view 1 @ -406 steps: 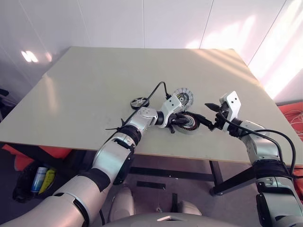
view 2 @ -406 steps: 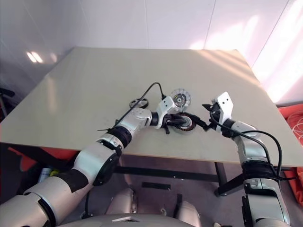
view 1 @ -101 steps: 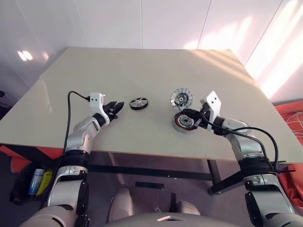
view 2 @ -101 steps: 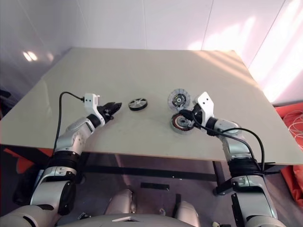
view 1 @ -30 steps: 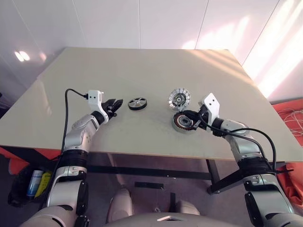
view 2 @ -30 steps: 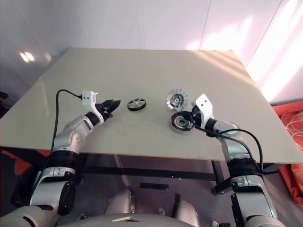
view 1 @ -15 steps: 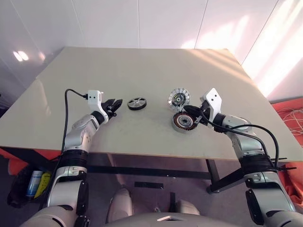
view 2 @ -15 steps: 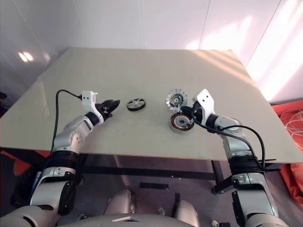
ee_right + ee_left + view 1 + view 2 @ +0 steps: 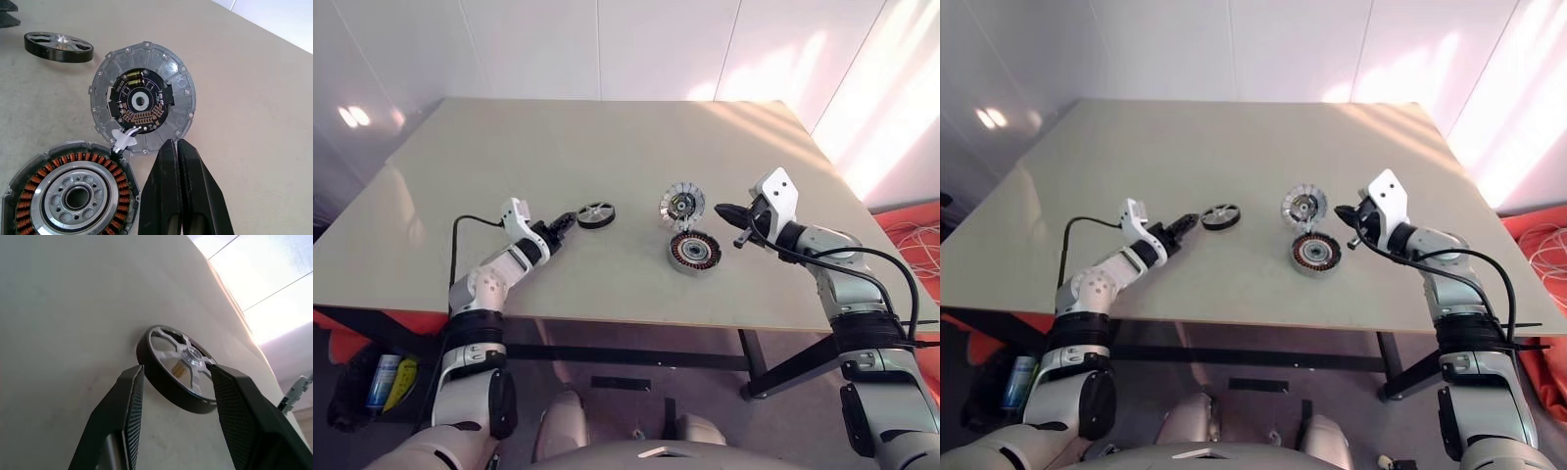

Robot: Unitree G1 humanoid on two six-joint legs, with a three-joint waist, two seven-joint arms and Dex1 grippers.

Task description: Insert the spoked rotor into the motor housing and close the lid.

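The spoked rotor (image 9: 595, 214), a dark wheel with pale spokes, lies flat on the table left of centre. My left gripper (image 9: 566, 223) is open just left of it. In the left wrist view its two fingers (image 9: 129, 401) stand on either side of the rotor's (image 9: 178, 367) near rim, with gaps to the rim. The motor housing (image 9: 695, 252) lies open with its coppery windings up. The lid (image 9: 682, 206) lies just behind it, inner face up, joined to it by a short wire. My right gripper (image 9: 722, 210) hovers shut and empty to the right of both.
The table's (image 9: 607, 147) front edge runs close below the housing. A black cable (image 9: 475, 221) trails from my left wrist. An orange object (image 9: 915, 235) lies on the floor beyond the right edge.
My left gripper has rolled and moved up to the rotor. My right gripper has drawn back from the housing, rightwards and up.
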